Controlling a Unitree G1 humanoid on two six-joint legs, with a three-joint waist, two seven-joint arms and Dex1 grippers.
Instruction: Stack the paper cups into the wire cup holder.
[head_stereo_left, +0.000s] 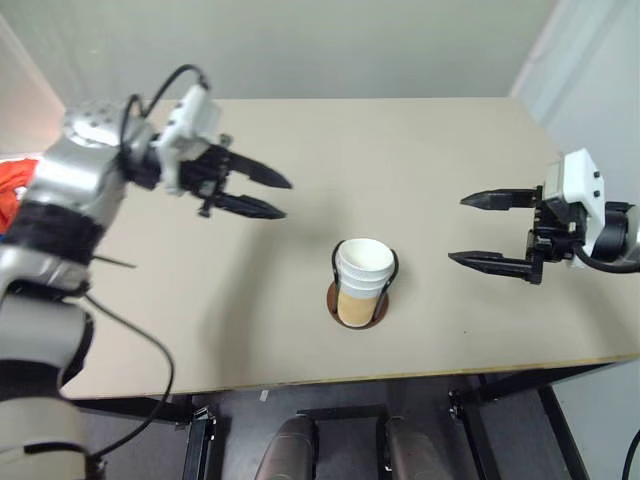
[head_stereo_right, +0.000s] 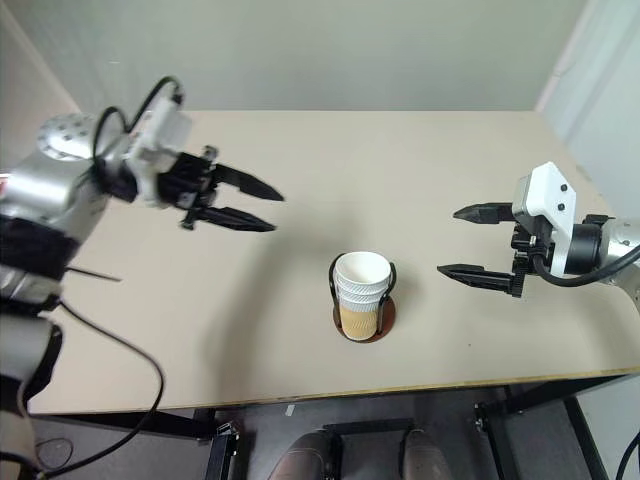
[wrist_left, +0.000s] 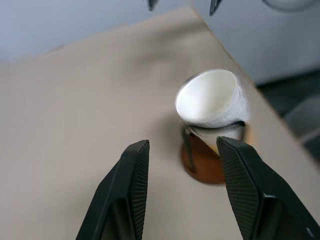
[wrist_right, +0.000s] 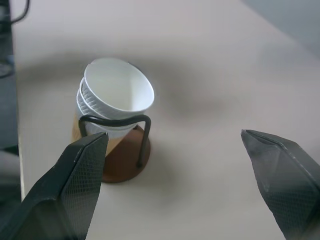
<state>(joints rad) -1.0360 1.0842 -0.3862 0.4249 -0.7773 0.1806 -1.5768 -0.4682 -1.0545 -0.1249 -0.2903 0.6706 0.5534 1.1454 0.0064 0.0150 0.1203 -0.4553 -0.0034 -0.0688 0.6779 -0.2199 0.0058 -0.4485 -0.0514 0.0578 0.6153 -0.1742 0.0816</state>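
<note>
Beige tabletop (head_stereo_left: 300, 330) carries tan-orange tapered paper cups (head_stereo_left: 362, 280) nested inside black-wire, brown-based cup holder (head_stereo_left: 358, 305). Left gripper (head_stereo_left: 275, 196) part-open, right gripper (head_stereo_left: 470, 230) wide, both empty. Risk: a knock could topple the top cup.

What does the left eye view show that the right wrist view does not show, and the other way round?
The left eye view alone takes in both arms at once: the left gripper and the right gripper, each open, empty and held off to its own side of the table.

The right wrist view alone looks closely at the wire cup holder: one black wire loop crosses in front of the cups above the round reddish-brown base.

Both views show the paper cups nested in the holder, with ringed white rims and a white inside.
</note>
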